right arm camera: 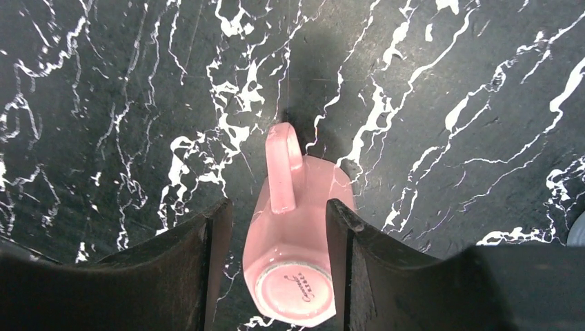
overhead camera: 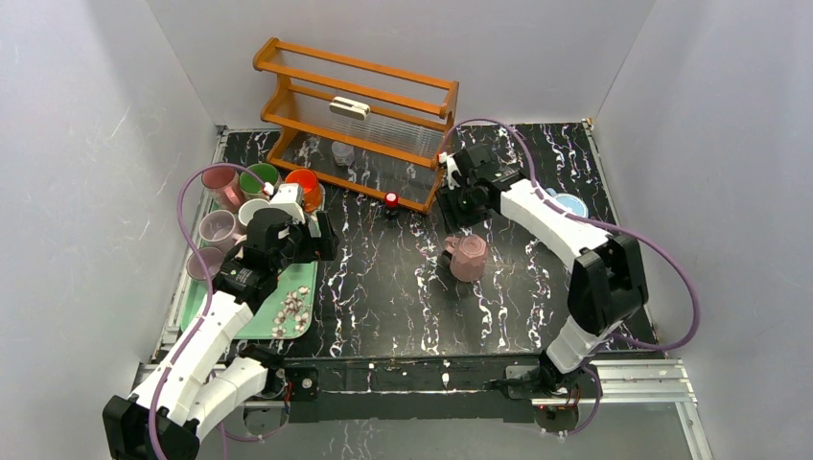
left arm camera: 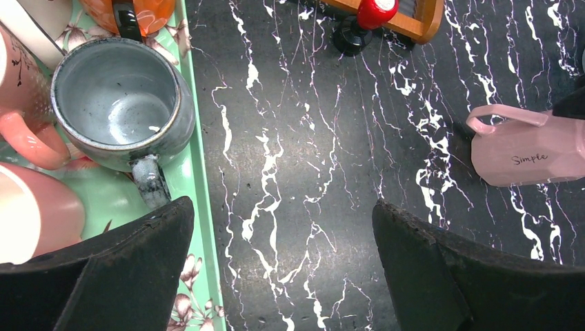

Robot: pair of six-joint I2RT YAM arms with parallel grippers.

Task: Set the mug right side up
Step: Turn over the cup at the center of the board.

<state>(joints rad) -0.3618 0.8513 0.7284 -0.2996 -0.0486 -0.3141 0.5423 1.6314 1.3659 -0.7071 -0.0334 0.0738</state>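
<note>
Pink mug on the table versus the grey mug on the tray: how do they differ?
The pink mug stands base up on the black table; the grey mug sits mouth up on the green tray. The pink mug is faceted; the grey mug is round. Both have one handle.

Top cam: fixed, high behind both arm bases, looks down and fwd over the whole bench; widest, farthest view. L wrist cam: low over the bench by the green tray, looks down and across past the left gripper. R wrist cam: very close, straight down past the right gripper. All 3 views share the pink mug and dark marbled bench.
</note>
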